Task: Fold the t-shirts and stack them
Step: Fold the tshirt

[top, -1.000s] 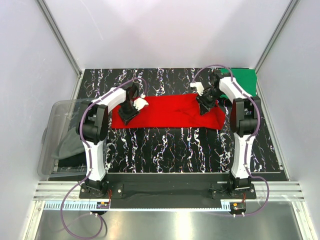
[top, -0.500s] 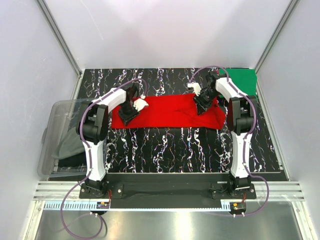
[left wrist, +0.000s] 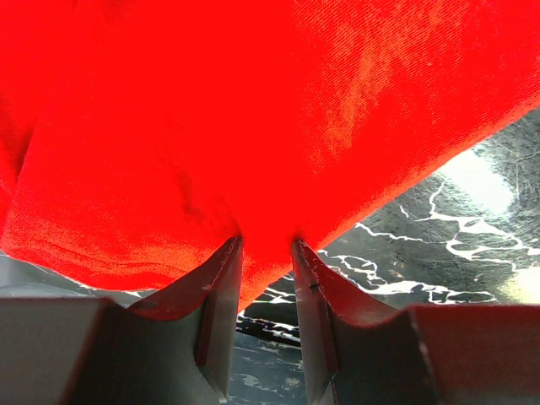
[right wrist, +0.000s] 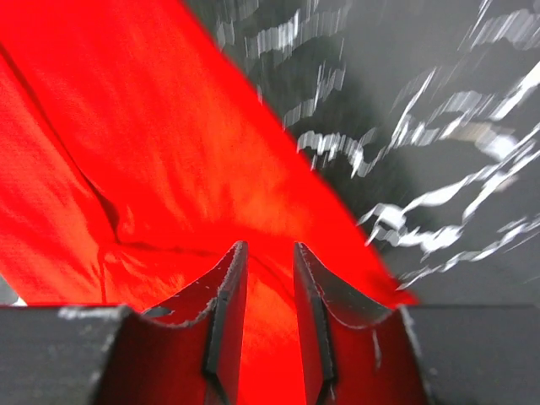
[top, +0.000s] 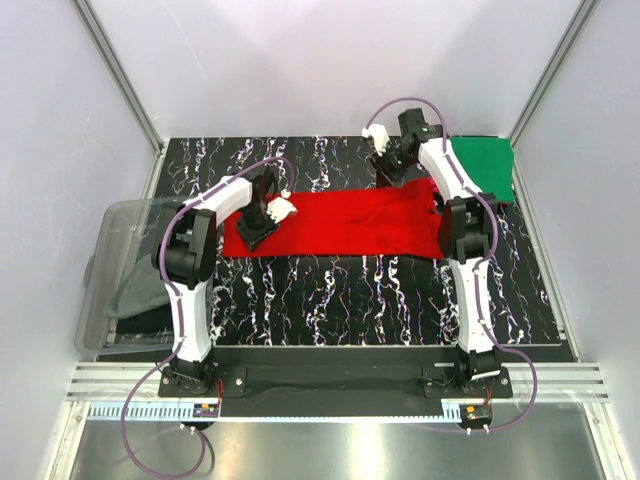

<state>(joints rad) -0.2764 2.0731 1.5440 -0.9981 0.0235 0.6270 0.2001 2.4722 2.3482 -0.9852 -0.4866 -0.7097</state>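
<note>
The red t-shirt (top: 340,225) lies as a long band across the black marbled table (top: 330,300). My left gripper (top: 258,232) sits on its left end; in the left wrist view the left gripper (left wrist: 267,245) is shut on a pinch of the red t-shirt (left wrist: 253,126). My right gripper (top: 392,172) hovers at the shirt's far right edge. In the right wrist view the right gripper (right wrist: 270,246) has the red t-shirt (right wrist: 126,169) running between its fingers. A green t-shirt (top: 485,165), folded flat, lies in the far right corner.
A clear plastic bin (top: 115,260) with dark cloth in it stands off the table's left edge. White walls and metal frame posts enclose the table on three sides. The arm bases stand at the near edge.
My right gripper has moved from over the shirt's right part toward the far side of the table, and the shirt's right end has drawn in a little. The left arm has not moved.
</note>
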